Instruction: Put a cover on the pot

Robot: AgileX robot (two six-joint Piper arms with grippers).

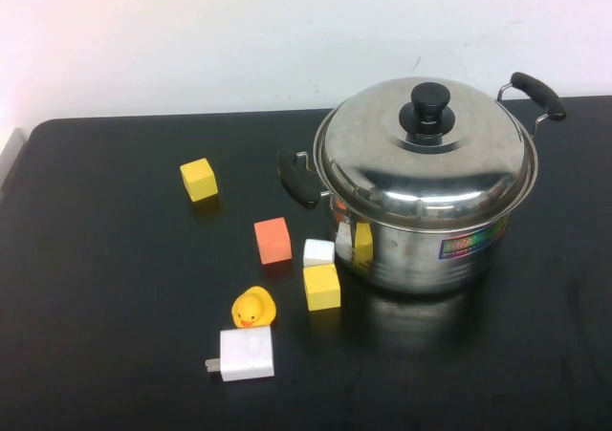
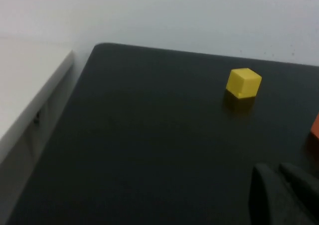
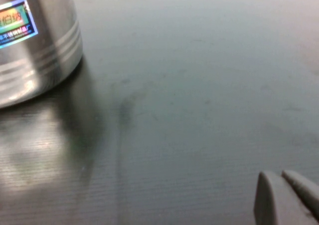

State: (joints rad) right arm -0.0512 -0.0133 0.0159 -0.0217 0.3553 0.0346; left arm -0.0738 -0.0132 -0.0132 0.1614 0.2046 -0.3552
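Note:
The shiny steel pot [image 1: 421, 254] stands at the back right of the black table, with black side handles [image 1: 296, 178] and a rainbow sticker [image 1: 471, 241]. The domed steel lid [image 1: 382, 163] with its black knob [image 1: 427, 109] rests on the pot's rim. Neither arm shows in the high view. My left gripper [image 2: 274, 172] is shut and empty over bare table at the left. My right gripper [image 3: 276, 177] is shut and empty over bare table, well apart from the pot's wall [image 3: 40, 50].
Left of the pot lie a yellow cube [image 1: 199, 179], an orange cube [image 1: 273, 240], a white cube [image 1: 318, 252], a second yellow cube [image 1: 321, 286], a yellow rubber duck [image 1: 253, 308] and a white plug adapter [image 1: 246, 354]. A white surface [image 2: 25, 85] borders the table's left edge.

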